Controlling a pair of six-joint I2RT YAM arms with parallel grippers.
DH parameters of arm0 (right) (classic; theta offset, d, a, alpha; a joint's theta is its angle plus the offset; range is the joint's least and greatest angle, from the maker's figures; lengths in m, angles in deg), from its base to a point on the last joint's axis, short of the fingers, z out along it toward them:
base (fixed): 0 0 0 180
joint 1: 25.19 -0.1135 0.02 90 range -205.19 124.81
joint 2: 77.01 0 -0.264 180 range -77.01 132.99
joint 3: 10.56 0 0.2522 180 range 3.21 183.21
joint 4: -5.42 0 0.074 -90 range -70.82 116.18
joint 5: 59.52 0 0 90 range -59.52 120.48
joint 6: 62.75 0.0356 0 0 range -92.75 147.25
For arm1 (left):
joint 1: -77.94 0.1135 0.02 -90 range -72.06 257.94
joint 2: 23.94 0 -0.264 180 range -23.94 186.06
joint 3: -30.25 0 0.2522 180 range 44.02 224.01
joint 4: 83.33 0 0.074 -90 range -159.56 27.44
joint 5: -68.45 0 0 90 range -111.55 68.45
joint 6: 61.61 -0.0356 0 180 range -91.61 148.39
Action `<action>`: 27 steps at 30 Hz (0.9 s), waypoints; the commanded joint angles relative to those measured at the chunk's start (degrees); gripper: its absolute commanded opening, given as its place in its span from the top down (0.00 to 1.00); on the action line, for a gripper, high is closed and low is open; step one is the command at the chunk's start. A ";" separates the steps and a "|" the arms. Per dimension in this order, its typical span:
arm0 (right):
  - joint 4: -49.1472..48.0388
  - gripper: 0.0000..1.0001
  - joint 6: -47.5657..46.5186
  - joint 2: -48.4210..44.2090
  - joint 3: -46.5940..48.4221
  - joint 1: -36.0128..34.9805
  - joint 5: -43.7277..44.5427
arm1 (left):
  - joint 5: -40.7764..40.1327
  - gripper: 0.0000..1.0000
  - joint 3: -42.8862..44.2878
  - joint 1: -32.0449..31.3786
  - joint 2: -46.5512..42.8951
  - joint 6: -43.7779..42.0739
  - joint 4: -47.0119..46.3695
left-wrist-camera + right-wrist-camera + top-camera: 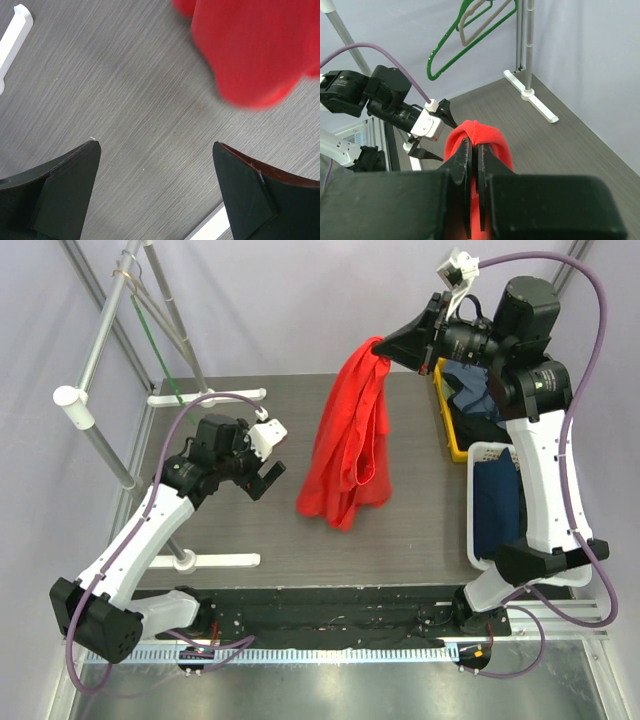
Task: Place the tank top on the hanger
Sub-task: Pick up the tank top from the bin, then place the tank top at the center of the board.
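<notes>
**A:** Right gripper (385,343) status?
**B:** I saw it clenched on the top fold of the tank top (350,440). The garment hung from it, lower end loose above the table (240,530).
**A:** Left?
**B:** Left gripper (262,465) was released, jaws wide, at 9 o'clock of the garment, not touching. Hanger (443,41) hung on the rack (104,332) at 10 o'clock.
</notes>
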 commanded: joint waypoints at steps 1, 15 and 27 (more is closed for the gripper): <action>-4.84 0.92 0.70 2.83 0.27 -0.98 2.13 | 0.17 0.00 1.94 0.34 -1.61 -0.42 0.31; -3.33 0.19 -12.32 4.34 -20.10 -2.65 49.36 | 0.61 0.00 -2.62 0.25 -1.17 -1.47 -1.10; 2.02 0.19 -23.65 -6.12 -47.52 -3.62 32.32 | 11.59 0.00 -6.84 -5.36 2.43 -5.34 0.22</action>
